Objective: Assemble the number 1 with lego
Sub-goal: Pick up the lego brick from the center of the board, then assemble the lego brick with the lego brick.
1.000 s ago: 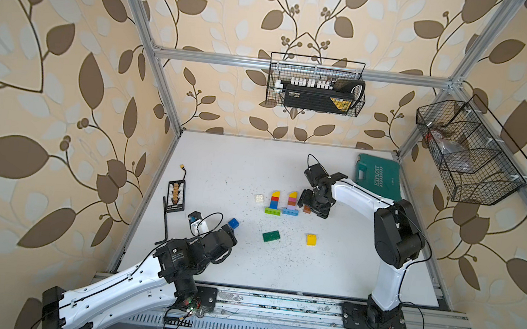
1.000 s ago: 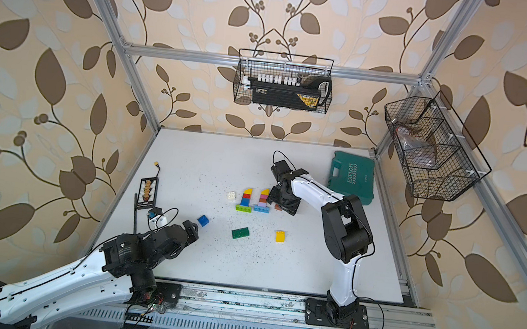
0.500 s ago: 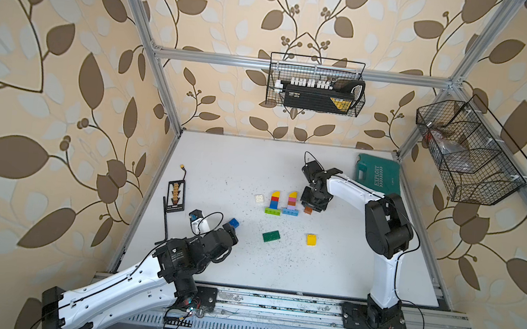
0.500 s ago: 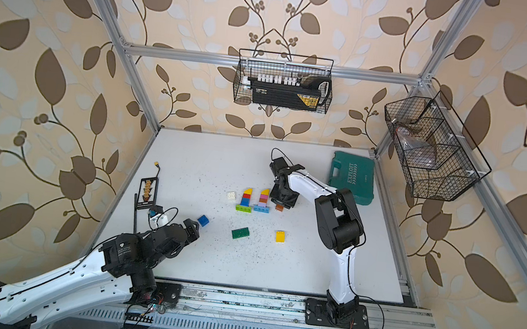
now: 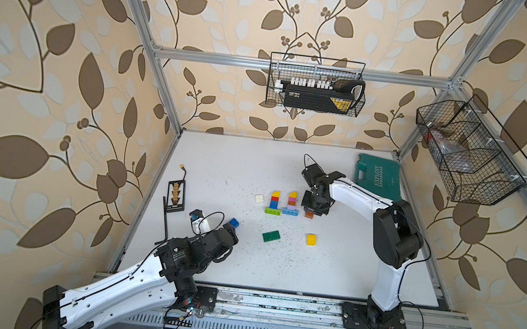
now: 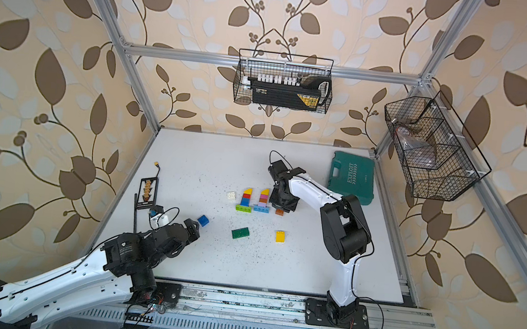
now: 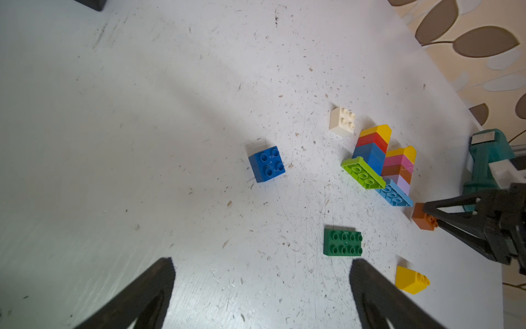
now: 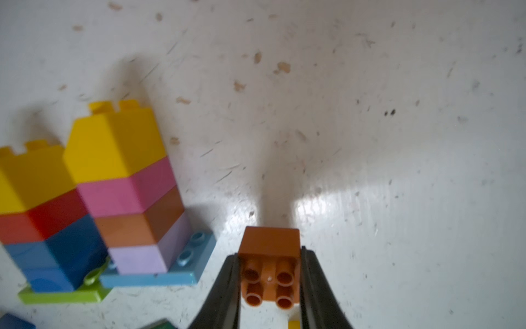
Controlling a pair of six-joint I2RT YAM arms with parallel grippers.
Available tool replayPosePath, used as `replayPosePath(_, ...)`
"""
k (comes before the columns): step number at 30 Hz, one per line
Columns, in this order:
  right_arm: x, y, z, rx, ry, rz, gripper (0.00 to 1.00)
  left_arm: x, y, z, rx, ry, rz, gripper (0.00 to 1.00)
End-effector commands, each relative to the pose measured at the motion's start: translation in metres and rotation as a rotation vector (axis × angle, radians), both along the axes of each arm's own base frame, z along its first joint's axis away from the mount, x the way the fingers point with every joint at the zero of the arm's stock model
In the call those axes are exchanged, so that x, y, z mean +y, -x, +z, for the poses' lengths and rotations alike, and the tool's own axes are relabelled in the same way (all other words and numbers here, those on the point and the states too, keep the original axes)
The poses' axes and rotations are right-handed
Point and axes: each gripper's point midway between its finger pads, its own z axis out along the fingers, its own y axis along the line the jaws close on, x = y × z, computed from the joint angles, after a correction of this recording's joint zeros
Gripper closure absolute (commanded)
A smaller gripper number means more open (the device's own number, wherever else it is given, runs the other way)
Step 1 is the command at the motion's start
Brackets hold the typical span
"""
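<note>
Across both top views, worktop (image 5: 221, 174): 2 lego columns (image 5: 291, 201), right hand (image 5: 312, 212) just beside them; blue brick (image 5: 233, 223) near left hand (image 5: 231, 233).
Left wrist view: left hand's jaws spread wide, holding nothing; blue brick lies ahead.
Right wrist view: right hand clamped on 1 brown brick (image 8: 269, 242), studs toward camera, beside the columns.

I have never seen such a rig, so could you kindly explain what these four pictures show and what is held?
Two robot arms with grippers stand at a white table. Two pictures look down from overhead; the other two come from cameras on each arm's wrist. On the table lie a lime-based stack and a blue-based stack of bricks, a blue brick, green brick, yellow brick and white brick, plus a teal case. The right gripper is shut on a brown brick; the left gripper is open and empty.
</note>
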Motion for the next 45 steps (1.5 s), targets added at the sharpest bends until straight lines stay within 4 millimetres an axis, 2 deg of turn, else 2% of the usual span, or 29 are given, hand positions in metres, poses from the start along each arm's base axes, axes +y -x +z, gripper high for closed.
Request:
replayPosePath(1,0.015,0.030,0.024,-0.030,0.068,0.109,0.85,0.003,-0.004,0.008,-0.021,0.000,0.019,0.01)
replayPosePath(3,0.027,0.045,0.032,-0.043,0.081,0.158,0.86,0.003,-0.003,0.007,-0.017,0.004,0.020,0.01)
replayPosePath(6,0.056,0.068,0.039,-0.056,0.029,0.229,0.86,0.004,-0.002,0.007,-0.018,0.010,0.021,0.01)
replayPosePath(9,0.090,0.087,0.037,-0.044,-0.052,0.291,0.88,0.004,-0.001,0.007,-0.019,0.018,0.020,0.01)
replayPosePath(13,0.126,0.102,0.031,-0.041,-0.088,0.368,0.88,0.007,0.002,0.006,-0.015,0.026,0.028,0.01)
replayPosePath(15,0.135,0.104,0.026,-0.029,-0.073,0.390,0.89,0.009,0.003,0.006,-0.018,0.035,0.033,0.01)
replayPosePath(20,0.145,0.102,0.011,-0.010,-0.057,0.398,0.89,0.013,0.005,0.005,-0.036,0.068,0.039,0.01)
replayPosePath(26,0.147,0.099,-0.006,0.008,-0.032,0.407,0.90,0.015,0.005,0.006,-0.055,0.082,0.041,0.01)
replayPosePath(37,0.136,0.084,-0.010,0.031,-0.048,0.404,0.92,0.013,0.004,0.007,-0.061,0.081,0.031,0.01)
replayPosePath(45,0.140,0.088,-0.018,0.063,-0.061,0.427,0.94,0.013,0.004,0.007,-0.064,0.080,0.030,0.01)
